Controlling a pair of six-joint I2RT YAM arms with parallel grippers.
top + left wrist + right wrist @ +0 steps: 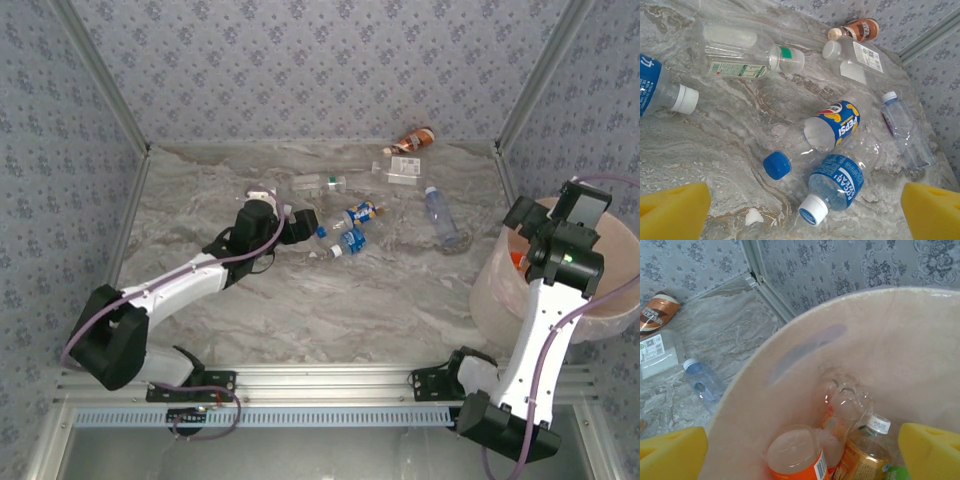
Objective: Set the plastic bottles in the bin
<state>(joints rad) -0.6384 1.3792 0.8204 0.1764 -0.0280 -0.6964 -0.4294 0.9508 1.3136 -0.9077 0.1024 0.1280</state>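
Several plastic bottles lie on the marble table. A Pepsi bottle (pixel 832 125) with a blue cap and a blue-labelled bottle (pixel 837 182) with a white cap lie just ahead of my left gripper (pixel 802 215), which is open and holds nothing. In the top view that gripper (pixel 305 222) is beside the same pair (pixel 352 228). My right gripper (pixel 800 455) hangs open over the pinkish bin (pixel 865 340), nothing between its pads. Inside the bin lie an orange-labelled bottle (pixel 797 455), a clear one (pixel 845 400) and a yellow-labelled one (pixel 865 452).
Farther back lie a clear bottle with a green-white label (pixel 740 57), a flat clear one (pixel 855 57), a brown-labelled one (pixel 860 29) by the back wall and a small white-capped one (pixel 902 127). The bin (pixel 620 240) stands at the table's right edge.
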